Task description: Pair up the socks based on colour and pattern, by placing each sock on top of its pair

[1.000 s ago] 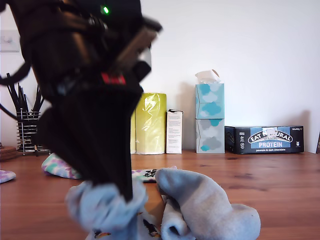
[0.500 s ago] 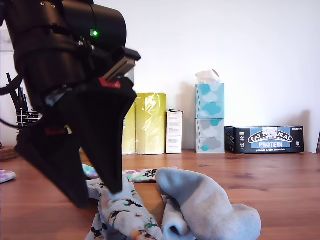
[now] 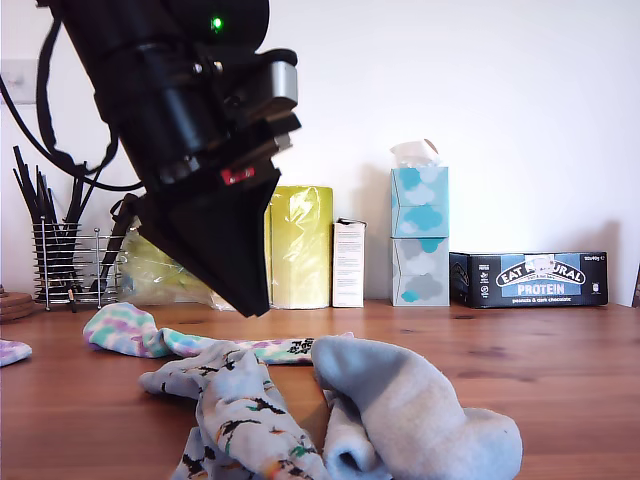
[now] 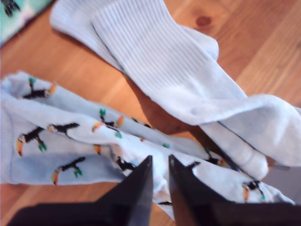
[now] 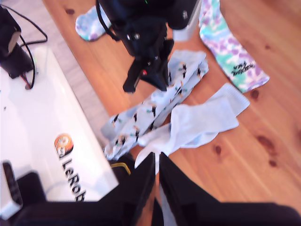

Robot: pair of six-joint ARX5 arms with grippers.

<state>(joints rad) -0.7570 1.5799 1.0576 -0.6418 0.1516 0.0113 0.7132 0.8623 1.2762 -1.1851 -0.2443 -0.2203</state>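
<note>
Surface: wooden table [image 3: 560, 370] sitting against a white wall, boxes lined up along the back.
Background: yellow pack [image 3: 300, 245], small white carton [image 3: 348, 262], 2 stacked tissue boxes [image 3: 419, 235], dark protein-bar box [image 3: 528, 278], wire holder with dark utensils [image 3: 62, 255] at the exterior view's left.
My first gripper [image 4: 160, 165]: hanging above the table over the printed socks, black fingers nearly pressed together with only a thin slit between them, pinching nothing. It is showing in the exterior view too [image 3: 245, 290], raised clear of the fabric.
My second gripper [image 5: 156, 162]: hovering high, looking down on the pile, fingers almost touching, gripping nothing that I can make out.
Printed socks [image 4: 70, 136]: 2 blue-grey bird-print socks lying one on the other, crumpled, at the exterior view's lower centre [image 3: 245, 410].
Plain socks [image 4: 155, 61]: 2 light-blue ribbed socks lying bunched together, overlapping the printed pair's edge, towards the exterior view's right of them [image 3: 400, 410].
Tie-dye socks: 1 lying flat behind the pile [image 3: 150, 335], black lettering showing [image 5: 230, 52]; another lying well apart at the exterior view's left edge [image 3: 10, 352].
White board [image 5: 47, 122]: lying beside the table edge in the second wrist view, orange logo showing.
</note>
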